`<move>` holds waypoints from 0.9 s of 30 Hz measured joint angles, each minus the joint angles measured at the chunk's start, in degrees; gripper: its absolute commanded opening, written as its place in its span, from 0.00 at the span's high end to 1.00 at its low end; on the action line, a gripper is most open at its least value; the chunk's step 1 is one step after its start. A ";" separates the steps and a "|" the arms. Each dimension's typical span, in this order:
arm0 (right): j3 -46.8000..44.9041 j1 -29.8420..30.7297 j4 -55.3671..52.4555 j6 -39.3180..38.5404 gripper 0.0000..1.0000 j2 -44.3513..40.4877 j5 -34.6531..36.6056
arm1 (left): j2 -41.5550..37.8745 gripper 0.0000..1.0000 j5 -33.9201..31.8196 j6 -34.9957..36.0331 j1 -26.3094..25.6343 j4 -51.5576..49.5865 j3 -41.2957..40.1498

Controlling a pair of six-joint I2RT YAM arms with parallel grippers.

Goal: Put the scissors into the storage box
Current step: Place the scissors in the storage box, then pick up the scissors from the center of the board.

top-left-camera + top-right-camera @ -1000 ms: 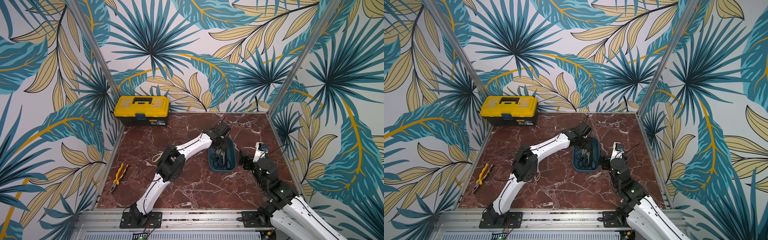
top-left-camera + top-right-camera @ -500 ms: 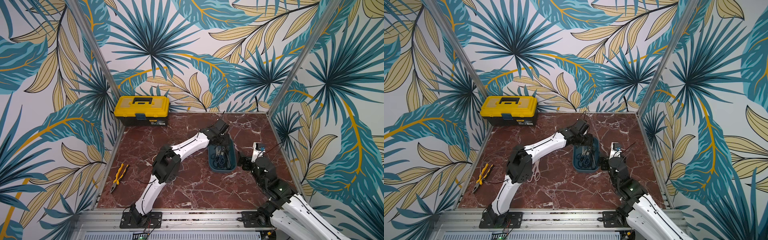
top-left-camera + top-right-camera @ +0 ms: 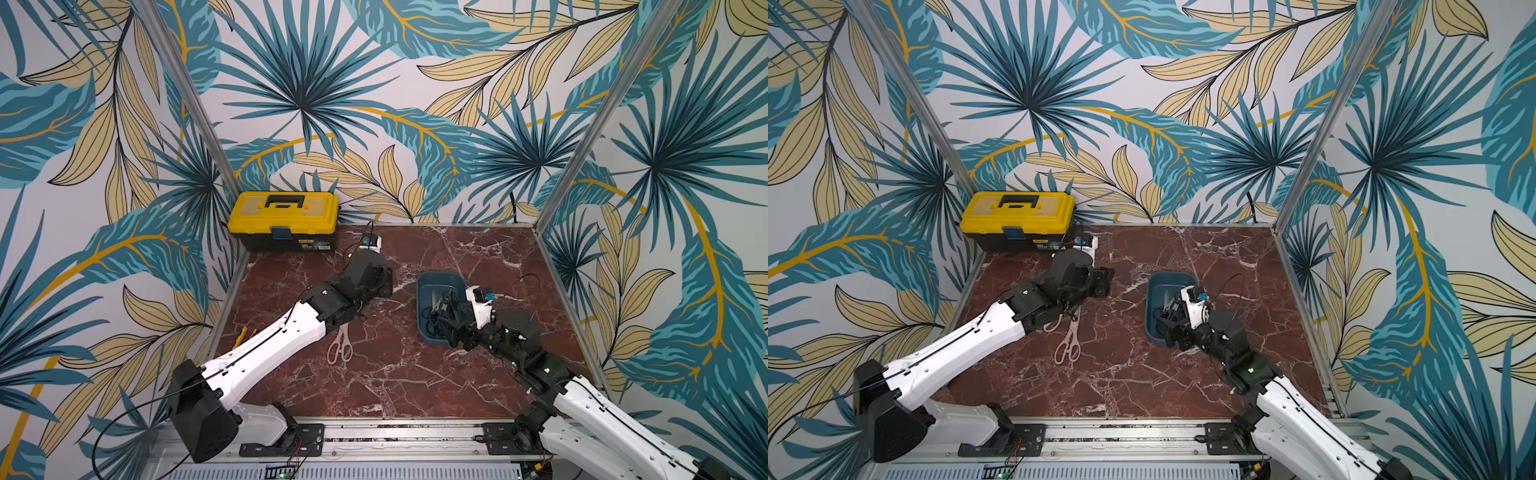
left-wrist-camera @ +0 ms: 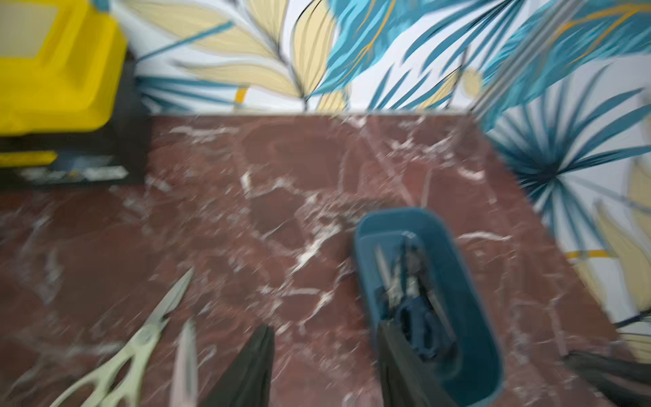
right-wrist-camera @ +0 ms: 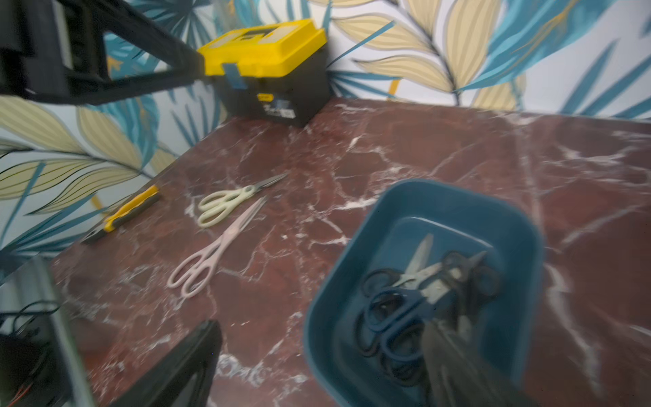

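Observation:
The teal storage box (image 3: 424,286) (image 3: 1153,291) (image 5: 352,267) holds a blue-handled pair of scissors (image 5: 398,310) (image 4: 419,324) and several black-handled pairs (image 5: 458,267). My right gripper (image 5: 317,366) (image 3: 446,318) is open above the box's near end, one finger over the pile inside, the other outside the wall. Pink-handled scissors (image 3: 340,349) (image 3: 1069,345) (image 5: 211,250) and cream-handled scissors (image 5: 225,202) (image 4: 130,349) lie on the marble left of the box. My left gripper (image 4: 324,370) (image 3: 1105,282) hangs open and empty between those two pairs and the box.
A yellow-lidded black toolbox (image 3: 284,216) (image 5: 267,60) stands in the back left corner. Yellow-handled pliers (image 3: 245,334) (image 5: 130,208) lie by the left wall. My left forearm (image 3: 282,332) covers part of the cream scissors from above. Patterned walls close three sides.
My left gripper opened over the box, then swung left away from it, toward the toolbox side. My right gripper moved in from the right to the box's near end.

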 measured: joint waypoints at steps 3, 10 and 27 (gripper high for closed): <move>0.42 4.24 0.37 -2.47 0.06 3.52 -0.66 | -4.74 0.45 -0.72 -3.17 0.74 -5.92 -7.80; 6.58 11.91 -0.57 -9.16 0.07 12.26 0.63 | -10.56 0.43 0.24 -13.35 0.74 -16.31 -17.59; 11.04 20.41 -1.49 -10.95 0.07 20.15 9.05 | 2.14 0.47 8.31 -15.63 2.05 -15.02 -21.75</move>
